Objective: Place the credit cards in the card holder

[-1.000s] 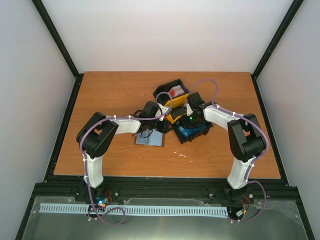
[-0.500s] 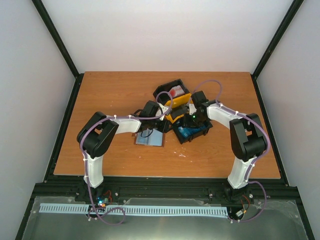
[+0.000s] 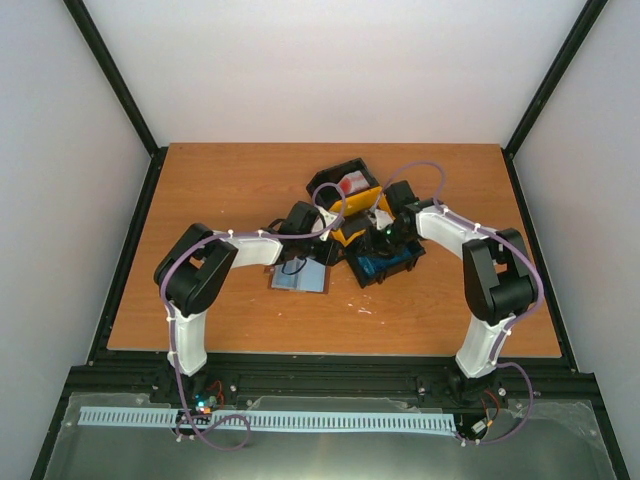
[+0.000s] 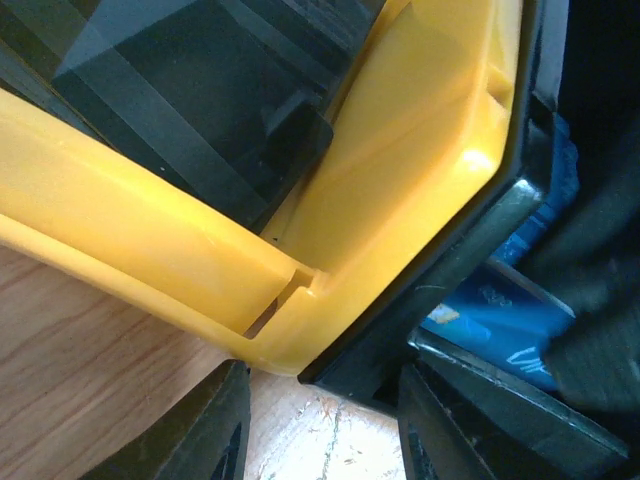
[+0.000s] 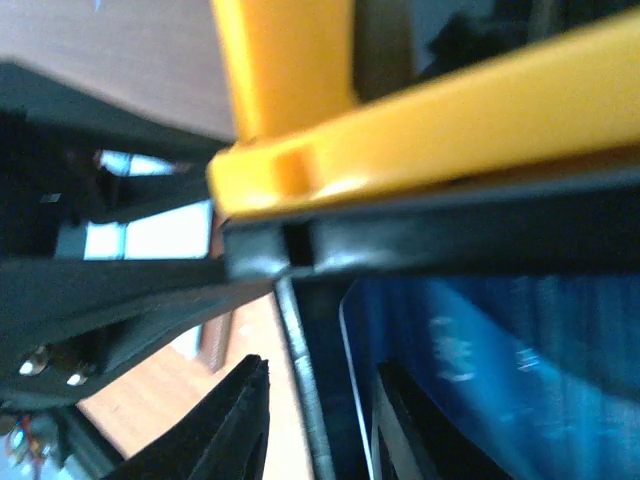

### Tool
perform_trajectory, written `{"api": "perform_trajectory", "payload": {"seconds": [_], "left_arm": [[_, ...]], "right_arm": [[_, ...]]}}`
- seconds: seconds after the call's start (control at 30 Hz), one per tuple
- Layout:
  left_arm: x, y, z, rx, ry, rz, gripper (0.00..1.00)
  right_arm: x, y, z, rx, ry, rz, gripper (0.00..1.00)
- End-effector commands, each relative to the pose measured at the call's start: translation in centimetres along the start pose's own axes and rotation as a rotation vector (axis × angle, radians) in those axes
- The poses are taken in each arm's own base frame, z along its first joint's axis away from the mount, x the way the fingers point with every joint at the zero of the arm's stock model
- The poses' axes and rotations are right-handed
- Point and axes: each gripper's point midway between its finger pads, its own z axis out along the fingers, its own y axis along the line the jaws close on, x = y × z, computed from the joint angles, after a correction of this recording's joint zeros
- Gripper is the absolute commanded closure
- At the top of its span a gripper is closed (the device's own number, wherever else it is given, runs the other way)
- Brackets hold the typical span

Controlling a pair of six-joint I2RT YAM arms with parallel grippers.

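Blue credit cards just beside right tool

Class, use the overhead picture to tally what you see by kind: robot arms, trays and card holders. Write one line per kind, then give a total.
Robot arms: 2 (left arm, right arm)
Trays: 2
Card holder: 1
Total: 5

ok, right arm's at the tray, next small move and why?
Probably nudge the right gripper further over the blue card, then close. Its jaws stand open, and the tray's black wall seems to sit between them beside the card's edge, so closing now might pinch the wall too. The card holder lies open.
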Motion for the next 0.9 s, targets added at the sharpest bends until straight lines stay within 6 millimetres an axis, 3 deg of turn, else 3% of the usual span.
{"api": "perform_trajectory", "payload": {"seconds": [0.0, 0.27, 0.7, 0.87], "left_arm": [[-0.7, 0.0, 0.9, -0.004, -0.013, 0.023, 0.59], [-0.7, 0.0, 0.8, -0.007, -0.013, 0.020, 0.58], [-0.7, 0.2, 0.7, -0.018, -0.015, 0.021, 0.58], [-0.6, 0.2, 0.7, -0.021, -0.012, 0.023, 0.58]], "right_arm": [[3.3, 2.5, 0.4, -0.122, 0.131, 0.033, 0.71], [4.1, 0.7, 0.7, -0.038, 0.155, 0.021, 0.70], [2.4, -1.2, 1.3, 0.116, 0.123, -0.099, 0.67], [2.1, -1.6, 1.2, 0.179, 0.108, -0.118, 0.70]]}}
